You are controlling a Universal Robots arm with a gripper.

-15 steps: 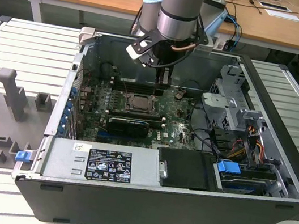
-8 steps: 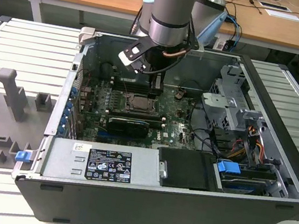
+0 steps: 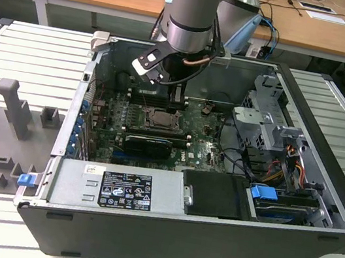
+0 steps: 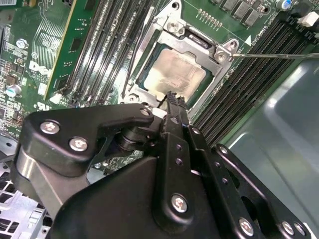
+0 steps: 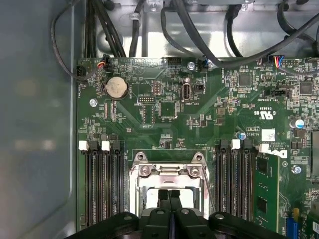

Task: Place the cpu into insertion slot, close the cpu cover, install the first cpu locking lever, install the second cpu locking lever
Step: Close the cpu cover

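Observation:
The cpu (image 4: pixel 175 77), a pale silver-beige square, lies in the insertion slot (image 3: pixel 159 121) on the green board. The cpu cover (image 4: pixel 195 46), a grey metal frame, lies flat around it and also appears in the first wrist view (image 5: pixel 169 172). My gripper (image 4: pixel 173 95) is shut with nothing between its fingers. Its tips hang just above the chip's near edge, seen in the first wrist view (image 5: pixel 169 195) and over the slot in the exterior view (image 3: pixel 176 96). One thin locking lever (image 4: pixel 279 56) juts sideways from a cover corner. A second locking lever (image 4: pixel 130 64) runs along the opposite side.
Long black memory slots (image 4: pixel 99 45) flank the socket on both sides. A black card (image 3: pixel 148 143) and a grey power supply (image 3: pixel 116 186) lie nearer the exterior camera. Cables (image 5: pixel 199 35) hang by the case's back wall (image 5: pixel 35 124), and a drive cage (image 3: pixel 273 119) stands at the exterior view's right.

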